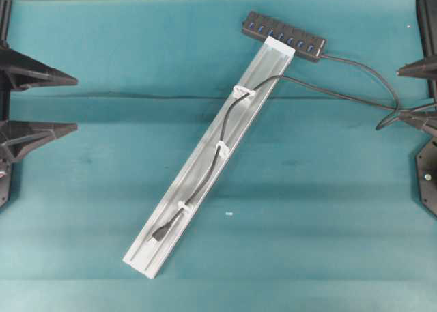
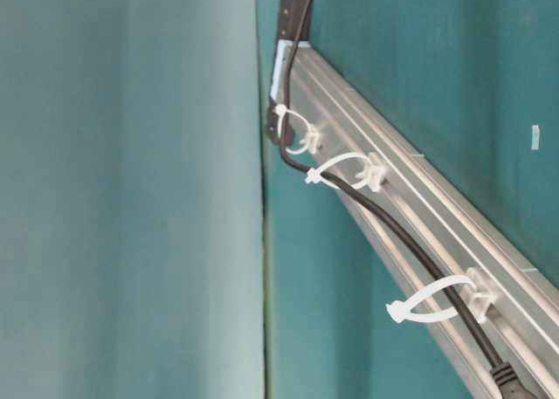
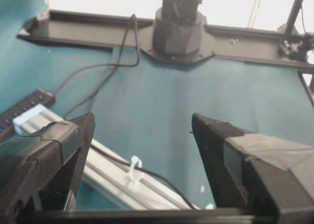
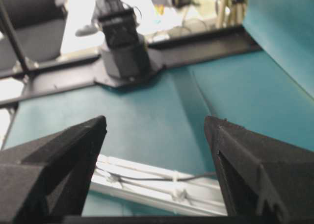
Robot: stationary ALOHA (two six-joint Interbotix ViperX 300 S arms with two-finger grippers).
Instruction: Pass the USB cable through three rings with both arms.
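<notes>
The threading is judged done — the arms are best kept wide and clear so the cable (image 1: 213, 163) is not snagged. The rail (image 1: 205, 168) is lying diagonally across centre frame. The left gripper (image 1: 74, 104) and right gripper (image 1: 403, 93) are being held at the side edges, jaws spread, nothing clamped. The thin black cable is running through all three rings (image 1: 222, 147) — its plug at lower left.

Bench (image 1: 328, 209): covered in teal cloth.
Rail (image 1: 177, 209): laid diagonally on the bench, between the left tool (image 1: 72, 104) and right tool (image 1: 403, 93).
Hub (image 1: 283, 35): placed at the rail's far end, nearer the right tool.
</notes>
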